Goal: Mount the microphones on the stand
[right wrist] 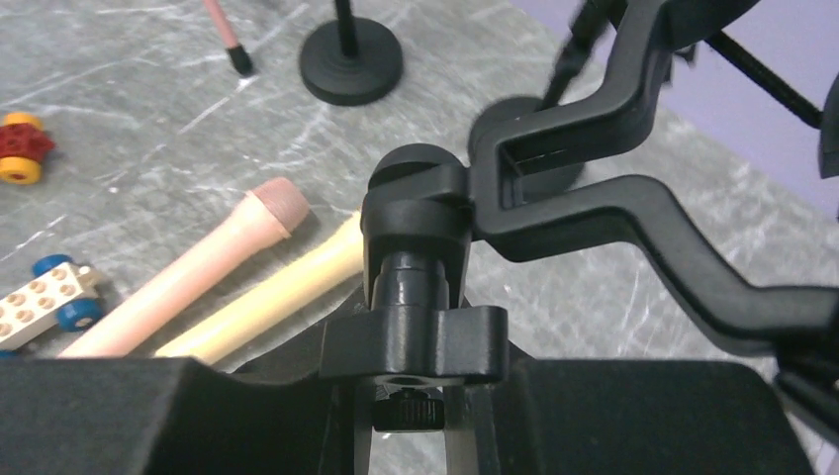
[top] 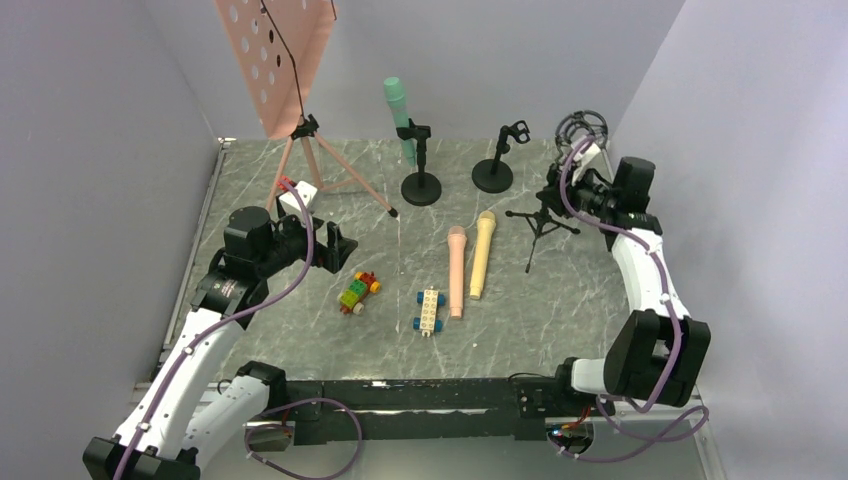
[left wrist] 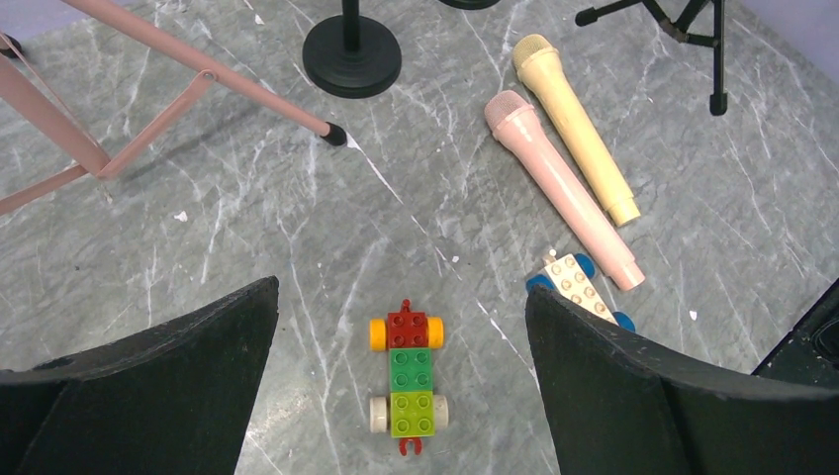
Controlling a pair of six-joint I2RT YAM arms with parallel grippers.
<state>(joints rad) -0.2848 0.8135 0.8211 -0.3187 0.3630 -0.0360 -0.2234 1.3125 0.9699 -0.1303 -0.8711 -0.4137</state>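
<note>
At 12 o'clock, 1 green microphone (top: 398, 110) is clipped into its stand (top: 420, 186). Left undone: pink microphone (top: 456, 270) and yellow microphone (top: 482, 253), laid side by side at centre. The tripod stand (right wrist: 416, 267) at 2 o'clock is clenched by the right gripper (right wrist: 411, 396); the left gripper (top: 338, 243) is spread, empty.

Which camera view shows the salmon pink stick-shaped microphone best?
The left wrist view: the salmon pink stick-shaped microphone lies whole and close there, flat on the grey marbled table. The top external view shows it whole too, but small. In the right wrist view, a finger of the right gripper hides its tail end.
</note>
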